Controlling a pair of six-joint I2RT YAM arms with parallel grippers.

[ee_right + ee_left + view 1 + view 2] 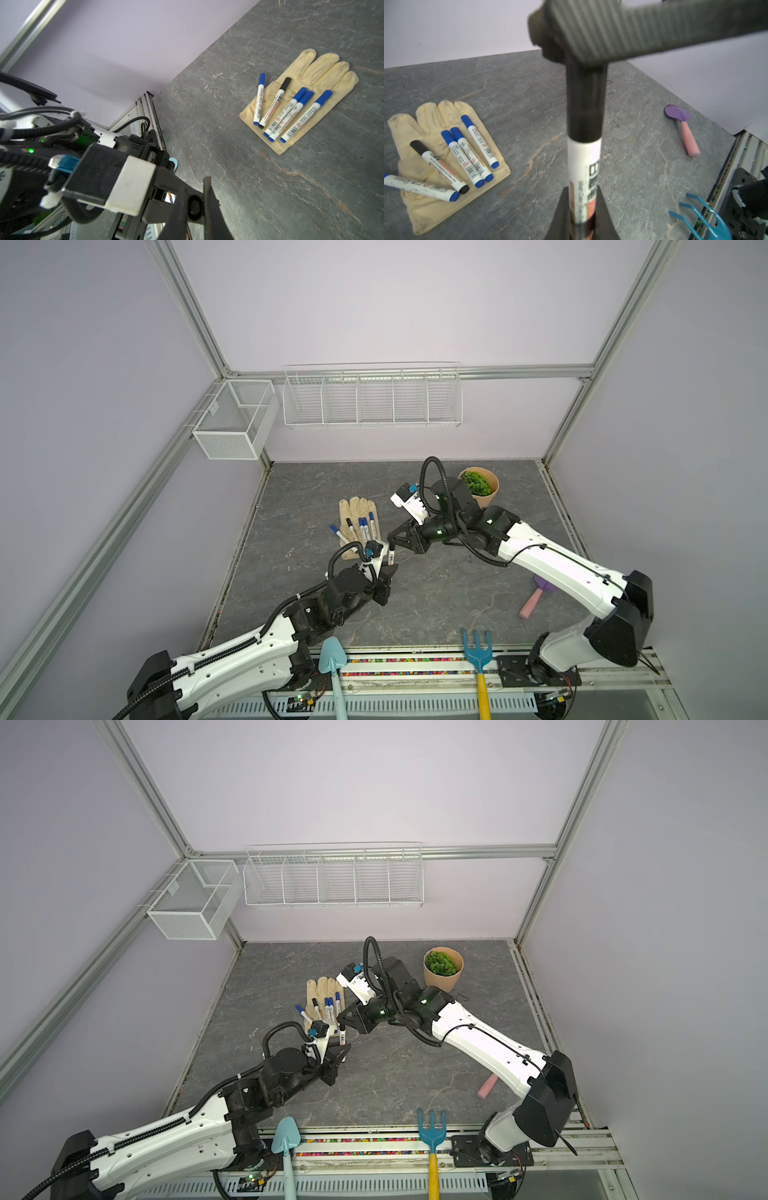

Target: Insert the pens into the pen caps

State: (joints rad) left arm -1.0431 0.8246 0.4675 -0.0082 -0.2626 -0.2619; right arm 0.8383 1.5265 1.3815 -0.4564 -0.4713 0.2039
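Pen (584, 164) braced for capping
Your left gripper (583, 209) clamps it upright so your right gripper (194, 204), pinching the black cap (584, 104), can seat it.

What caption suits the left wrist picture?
Left gripper holds a pen upright, right gripper pinching its black cap; five capped pens rest on a glove.

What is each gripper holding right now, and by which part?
The left gripper holds a white, black-capped marker pen by its labelled barrel; the right gripper is shut on its black plastic cap.
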